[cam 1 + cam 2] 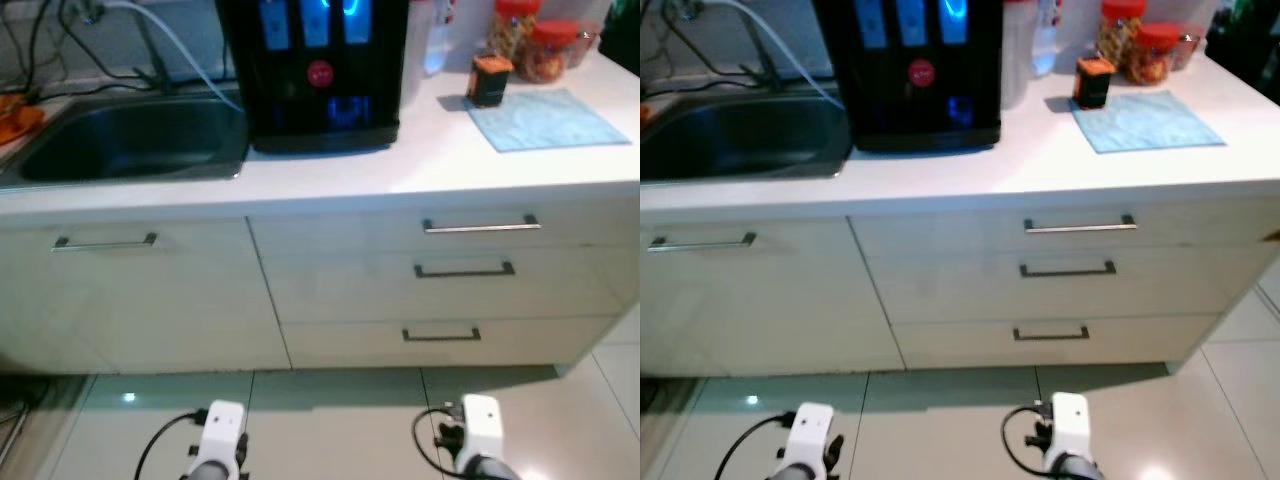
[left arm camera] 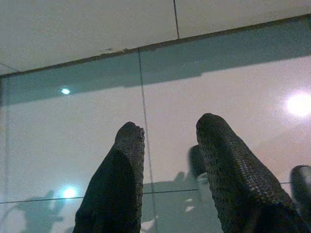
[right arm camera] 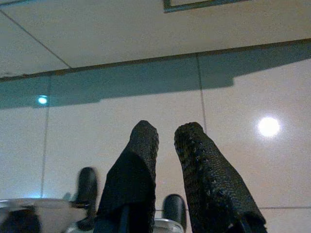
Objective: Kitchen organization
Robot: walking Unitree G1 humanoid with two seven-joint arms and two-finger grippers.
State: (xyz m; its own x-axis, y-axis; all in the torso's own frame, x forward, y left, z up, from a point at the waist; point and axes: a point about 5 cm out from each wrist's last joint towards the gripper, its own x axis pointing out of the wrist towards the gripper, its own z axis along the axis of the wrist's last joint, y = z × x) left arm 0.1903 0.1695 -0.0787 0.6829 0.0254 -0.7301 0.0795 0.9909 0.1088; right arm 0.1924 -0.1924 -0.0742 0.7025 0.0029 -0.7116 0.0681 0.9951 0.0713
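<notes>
1. While both arms hang low over the floor, I read this as the approach step: nothing is held, and I stand facing the white countertop (image 1: 400, 170) with the work ahead of me. In the left eye view a steel sink (image 1: 130, 145) sits to my left, a glossy black box-shaped water dispenser (image 1: 315, 70) in the middle, and to my right a flat blue cloth (image 1: 550, 120) with a small dark orange-topped container (image 1: 490, 80) at its corner and two red-lidded clear jars (image 1: 535, 40) behind.
2. The right eye view shows three pale drawers, the top one with a slim metal bar handle (image 1: 1080, 227), and smooth matte fronts.
3. In the left wrist view the left gripper (image 2: 167, 133) points at glossy floor tiles (image 2: 233, 87), its textured black fingers clearly apart, holding nothing.
4. In the right wrist view the right gripper (image 3: 167, 133) also faces the tiles, fingers slightly apart and empty.
5. My judgement: the next move calls for raising an arm to counter height, likely the right, since the loose items lie on that side.
</notes>
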